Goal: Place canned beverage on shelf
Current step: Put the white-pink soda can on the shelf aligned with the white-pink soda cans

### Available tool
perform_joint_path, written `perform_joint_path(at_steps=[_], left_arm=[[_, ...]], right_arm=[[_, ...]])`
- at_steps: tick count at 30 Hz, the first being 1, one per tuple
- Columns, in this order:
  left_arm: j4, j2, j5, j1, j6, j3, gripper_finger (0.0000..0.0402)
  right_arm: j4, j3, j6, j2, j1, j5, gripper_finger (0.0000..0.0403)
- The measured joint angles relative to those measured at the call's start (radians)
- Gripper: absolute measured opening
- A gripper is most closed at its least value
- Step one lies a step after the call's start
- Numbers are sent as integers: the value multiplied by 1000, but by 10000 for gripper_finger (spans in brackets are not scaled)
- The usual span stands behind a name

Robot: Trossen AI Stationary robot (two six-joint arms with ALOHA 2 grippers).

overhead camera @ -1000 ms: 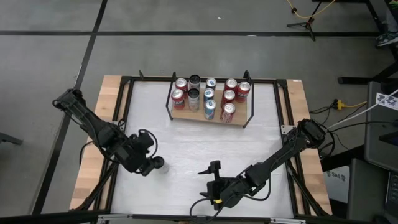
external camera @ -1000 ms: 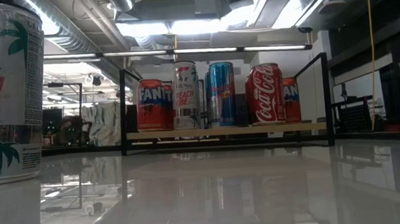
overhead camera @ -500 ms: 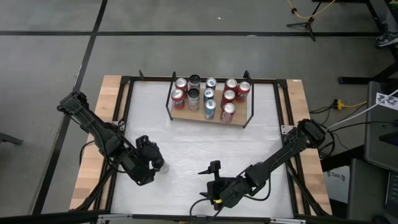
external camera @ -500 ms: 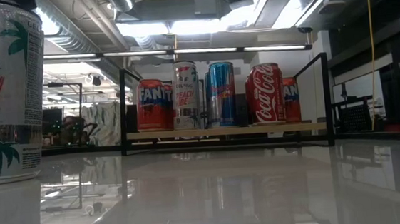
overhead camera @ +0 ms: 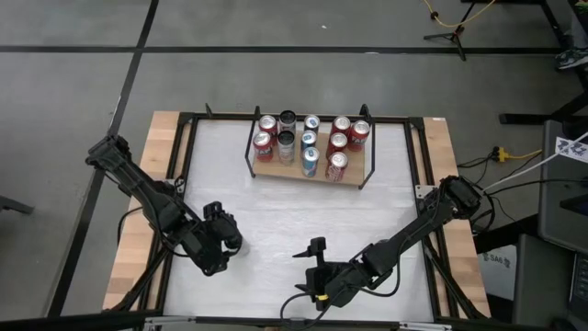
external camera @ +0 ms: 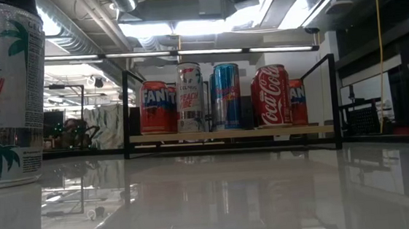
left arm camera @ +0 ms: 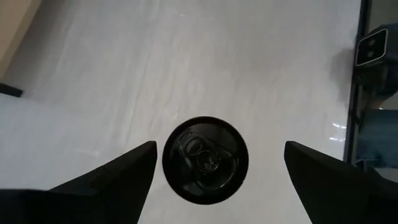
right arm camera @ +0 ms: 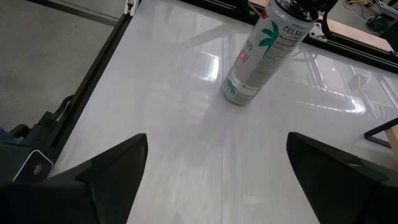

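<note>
The step in hand looks like the approach to the pick: the left tool (left arm camera: 214, 171) hangs right above the white can (right arm camera: 261, 53), fingers spread wide to either side of its black top and holding nothing, so the next move calls for a straight descent and a close around the body. The can stands upright on the worktop (overhead camera: 276, 211), well apart from the shelf (overhead camera: 308, 171) — already carrying several cans. The left wrist view shows the can centred between the fingers, hidden from above by the arm; the right tool (right arm camera: 214, 165) waits wide open and empty.
</note>
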Motion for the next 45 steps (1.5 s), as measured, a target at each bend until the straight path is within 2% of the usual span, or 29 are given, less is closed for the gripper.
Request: perform_joint_path(at_steps=[17,24,27,31,37,45], left_arm=[[115,6,4,-6,0,-125,345],[130,11,0,-6,-1,-131,345],[129,11,-1,-6,-2,-131,335],[129,11,-5,-6,-25,-131,303],[131,11,-7,-6,-28,-131,236],[145,11,-5,13,-27,-131,231]], right_arm=[[0,0,0,0,0,0,374],[0,0,0,0,0,0,374],[1,0,4,0,0,0,374],[-3,0,42,-9,0,-1,374],[-59,0,40,-113,0,-26,374],[-280,0,53,-349,0,-128,374]])
